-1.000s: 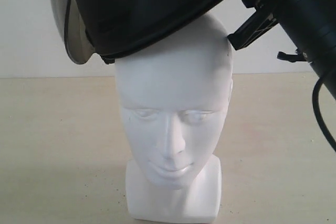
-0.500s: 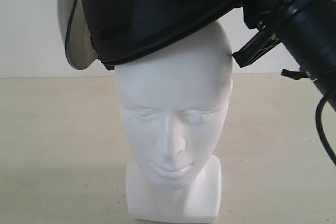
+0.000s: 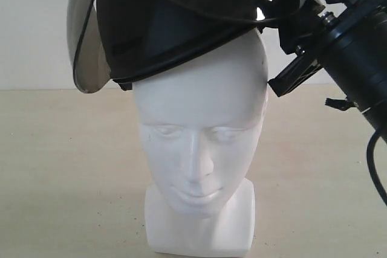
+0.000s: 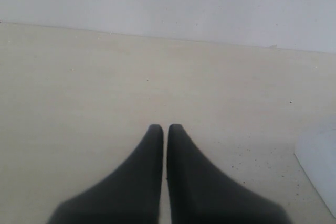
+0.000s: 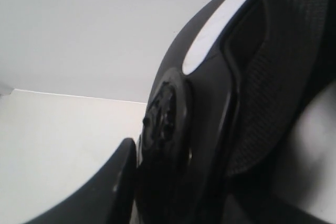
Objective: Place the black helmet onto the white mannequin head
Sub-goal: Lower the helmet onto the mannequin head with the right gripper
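While clamped on the high rim of black helmet [image 3: 163, 28], lower right gripper [image 3: 289, 25] to seat it over white mannequin head [image 3: 199, 119] beneath.

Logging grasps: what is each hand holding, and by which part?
Right hand grips the black helmet by its side rim; left hand is shut on nothing.

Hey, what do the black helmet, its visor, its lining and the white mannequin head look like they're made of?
Black helmet: probably hard plastic with a semi-gloss finish; its rim catches bright glints.
Visor: smoky translucent plastic; the wall shows through it.
Lining: dark mesh fabric; the weave is visible.
White mannequin head: smooth matte white with no shine; foam or plastic, I cannot tell which.
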Robot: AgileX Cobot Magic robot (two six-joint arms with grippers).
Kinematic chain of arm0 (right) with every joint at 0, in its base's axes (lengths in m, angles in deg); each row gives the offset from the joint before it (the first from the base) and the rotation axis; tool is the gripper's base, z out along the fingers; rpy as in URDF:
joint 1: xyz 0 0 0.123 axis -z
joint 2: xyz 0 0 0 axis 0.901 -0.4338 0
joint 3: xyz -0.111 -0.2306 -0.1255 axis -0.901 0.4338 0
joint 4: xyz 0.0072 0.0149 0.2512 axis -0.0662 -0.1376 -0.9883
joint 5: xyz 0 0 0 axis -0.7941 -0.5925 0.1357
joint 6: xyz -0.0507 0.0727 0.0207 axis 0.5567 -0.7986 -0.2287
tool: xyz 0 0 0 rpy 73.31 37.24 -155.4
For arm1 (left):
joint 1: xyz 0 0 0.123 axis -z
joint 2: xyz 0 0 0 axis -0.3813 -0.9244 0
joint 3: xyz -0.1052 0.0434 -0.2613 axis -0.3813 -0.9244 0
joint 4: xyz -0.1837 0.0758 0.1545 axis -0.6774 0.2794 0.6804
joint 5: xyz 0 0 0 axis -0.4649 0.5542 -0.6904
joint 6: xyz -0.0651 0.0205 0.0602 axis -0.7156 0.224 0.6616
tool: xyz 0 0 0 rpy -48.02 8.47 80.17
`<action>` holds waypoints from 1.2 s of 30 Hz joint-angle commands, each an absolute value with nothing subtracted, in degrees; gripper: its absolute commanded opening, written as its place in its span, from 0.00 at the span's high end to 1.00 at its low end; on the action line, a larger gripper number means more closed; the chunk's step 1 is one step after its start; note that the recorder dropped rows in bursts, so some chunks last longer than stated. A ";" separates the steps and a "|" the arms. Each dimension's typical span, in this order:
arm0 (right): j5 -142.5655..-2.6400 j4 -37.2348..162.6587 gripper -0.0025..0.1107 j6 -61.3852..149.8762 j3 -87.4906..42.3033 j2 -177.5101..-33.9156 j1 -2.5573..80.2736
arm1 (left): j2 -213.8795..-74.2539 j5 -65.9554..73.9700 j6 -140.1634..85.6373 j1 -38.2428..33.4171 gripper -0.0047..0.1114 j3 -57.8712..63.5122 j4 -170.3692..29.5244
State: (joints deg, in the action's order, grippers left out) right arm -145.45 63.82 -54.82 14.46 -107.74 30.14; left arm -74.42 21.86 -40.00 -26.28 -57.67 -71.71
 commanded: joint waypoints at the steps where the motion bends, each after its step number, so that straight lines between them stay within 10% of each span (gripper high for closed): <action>1: -142.57 64.43 0.98 -51.79 15.60 -107.79 30.58 | -74.25 21.80 -39.82 -25.95 0.92 -57.87 -71.62; 36: -142.57 64.74 0.98 -54.45 17.60 -107.79 30.58 | -74.25 21.80 -39.82 -25.95 0.92 -57.87 -71.62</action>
State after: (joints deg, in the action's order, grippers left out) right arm -146.54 63.69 -57.77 16.66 -107.66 30.14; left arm -74.42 21.86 -40.00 -26.28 -57.67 -71.71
